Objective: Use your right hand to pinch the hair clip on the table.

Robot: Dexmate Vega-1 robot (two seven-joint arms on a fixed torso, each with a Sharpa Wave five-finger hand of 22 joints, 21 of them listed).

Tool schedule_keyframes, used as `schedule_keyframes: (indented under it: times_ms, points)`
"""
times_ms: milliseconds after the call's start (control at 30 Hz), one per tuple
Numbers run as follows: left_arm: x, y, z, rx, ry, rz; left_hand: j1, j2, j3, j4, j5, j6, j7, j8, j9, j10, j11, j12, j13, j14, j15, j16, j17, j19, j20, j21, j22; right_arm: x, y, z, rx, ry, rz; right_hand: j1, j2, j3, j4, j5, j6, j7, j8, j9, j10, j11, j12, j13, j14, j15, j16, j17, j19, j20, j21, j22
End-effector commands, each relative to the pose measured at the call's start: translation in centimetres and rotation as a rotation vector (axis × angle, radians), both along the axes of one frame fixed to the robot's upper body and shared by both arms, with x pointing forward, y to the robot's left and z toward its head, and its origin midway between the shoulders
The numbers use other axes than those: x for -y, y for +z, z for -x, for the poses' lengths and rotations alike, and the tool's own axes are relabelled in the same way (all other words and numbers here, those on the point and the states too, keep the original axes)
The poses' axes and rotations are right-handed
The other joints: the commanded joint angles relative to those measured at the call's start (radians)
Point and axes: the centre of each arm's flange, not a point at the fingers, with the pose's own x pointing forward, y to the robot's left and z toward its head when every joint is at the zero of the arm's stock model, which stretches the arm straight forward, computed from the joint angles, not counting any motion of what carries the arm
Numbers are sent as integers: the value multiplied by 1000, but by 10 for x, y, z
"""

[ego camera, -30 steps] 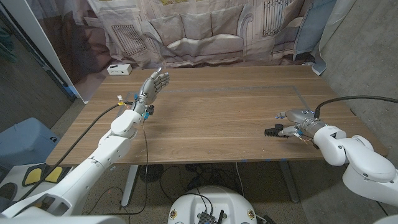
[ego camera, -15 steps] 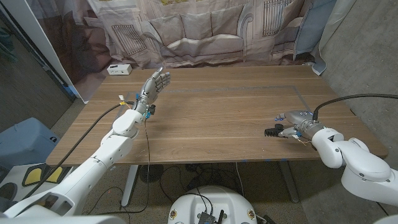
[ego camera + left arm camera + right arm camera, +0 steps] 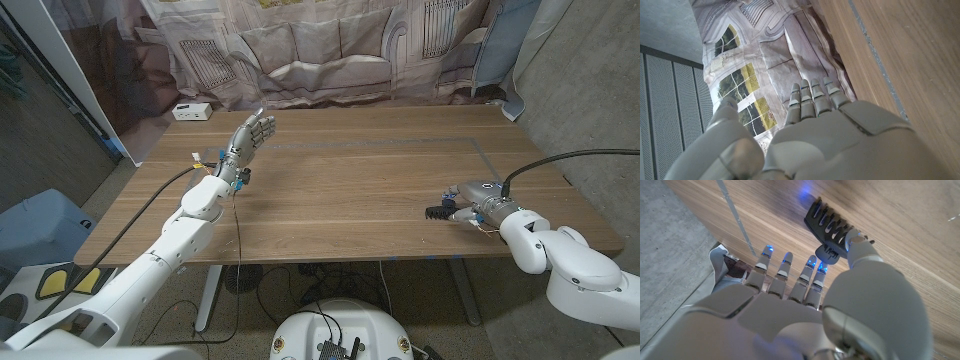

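The black toothed hair clip [image 3: 437, 212] lies on the wooden table [image 3: 350, 190] near its front right edge. My right hand [image 3: 477, 203] is at the clip's right end. In the right wrist view the thumb [image 3: 858, 244] is at the clip's [image 3: 830, 227] rear part and a fingertip [image 3: 820, 268] sits against its other side, so the clip is between them but not yet pinched, while its teeth point away from the hand. My left hand [image 3: 248, 136] is raised over the table's back left with its fingers apart, holding nothing; the left wrist view shows the palm side of this left hand [image 3: 840, 135].
A small white box [image 3: 190, 111] sits at the table's back left corner. A thin grey tape line [image 3: 400, 143] runs across the back of the table. A printed curtain [image 3: 320, 50] hangs behind. The table's right edge is close to my right hand.
My right forearm has drifted slightly toward the table's front edge, with the hand staying at the clip. The left arm has not moved.
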Motion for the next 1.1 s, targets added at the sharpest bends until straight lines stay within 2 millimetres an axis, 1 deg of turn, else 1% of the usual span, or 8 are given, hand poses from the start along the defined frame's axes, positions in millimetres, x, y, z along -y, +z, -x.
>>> schedule_keyframes:
  times_ms: [33, 167, 333, 467, 533, 800, 933, 1100]
  points:
    - [3, -1, -5, -7, -4, -5, 3, 11, 4, -8, -4, 10, -1, -2, 2, 7, 2, -5, 4, -2, 0, -1, 4, -7, 0, -1, 1, 2, 0, -5, 6, -8, -5, 9, -1, 7, 3, 8, 33, 8, 8, 6, 28, 0, 5, 0, 30, -5, 2, 2, 23, -1, 3, 3]
    - [3, -2, -6, -8, -4, 1, 3, 12, 4, -8, -4, 9, -1, -3, 2, 9, 0, -5, 4, -2, -1, -1, 4, -8, 2, -1, 1, 2, 1, -4, 11, -7, -7, 9, 0, 8, 4, 8, 43, 4, 10, 6, 39, -1, 8, 0, 39, -5, 2, 2, 30, 0, 3, 3]
    - [4, -3, -7, -10, -4, 4, 3, 12, 4, -9, -4, 10, -1, -3, 2, 8, 2, -5, 4, -2, -1, -1, 4, -10, 2, -1, 1, 3, 2, -6, -5, -5, -5, 10, 8, 7, 9, 6, 96, -3, 21, 5, 98, -7, 17, 0, 88, -16, 10, 6, 59, 0, 1, 2]
    - [4, -6, -9, -20, -5, 9, 3, 12, 5, -9, -4, 10, -2, -3, 2, 8, 0, -6, 4, -2, -1, 0, 4, -11, 1, -2, 1, 3, 4, -7, -11, -2, -3, 12, 12, 3, 10, 3, 119, -9, 25, 5, 121, -8, 19, 0, 98, -23, 11, 8, 69, 0, -1, 2]
    - [4, -8, -10, -23, -6, 11, 3, 12, 5, -10, -4, 9, -2, -4, 2, 10, -3, -5, 4, -2, 0, 0, 4, -13, 2, -2, 1, 3, 4, -8, -16, 0, -4, 14, 12, 2, 10, 2, 124, -10, 26, 5, 123, -10, 17, 0, 102, -24, 12, 8, 72, 0, -1, 2]
    - [2, -9, -11, -32, -2, 13, 3, 13, 5, -11, -4, 11, -2, -4, 2, 9, -2, -6, 5, -2, 0, -1, 4, -16, 4, -2, 1, 2, 6, -8, -12, -2, -2, 14, 12, 4, 10, 2, 140, -11, 28, 5, 133, -9, 16, 0, 113, -25, 8, 6, 80, 0, -3, 1]
    - [2, -10, -12, -36, -2, 15, 3, 13, 5, -11, -4, 10, -2, -4, 2, 10, -1, -6, 5, -3, 1, -1, 4, -18, 4, -3, 1, 2, 7, -8, -10, -4, 2, 17, 15, 4, 10, 1, 165, -12, 32, 5, 163, -10, 20, 0, 126, -31, 7, 6, 90, 0, -5, 1]
    - [2, -10, -12, -38, -2, 14, 3, 13, 6, -12, -4, 11, -2, -4, 2, 9, -1, -7, 5, -4, 0, -1, 4, -21, 4, -3, 1, 2, 8, -7, -9, -10, 7, 20, 18, 3, 10, 0, 189, -13, 37, 5, 182, -11, 22, 0, 137, -35, 6, 7, 98, 0, -7, 1]
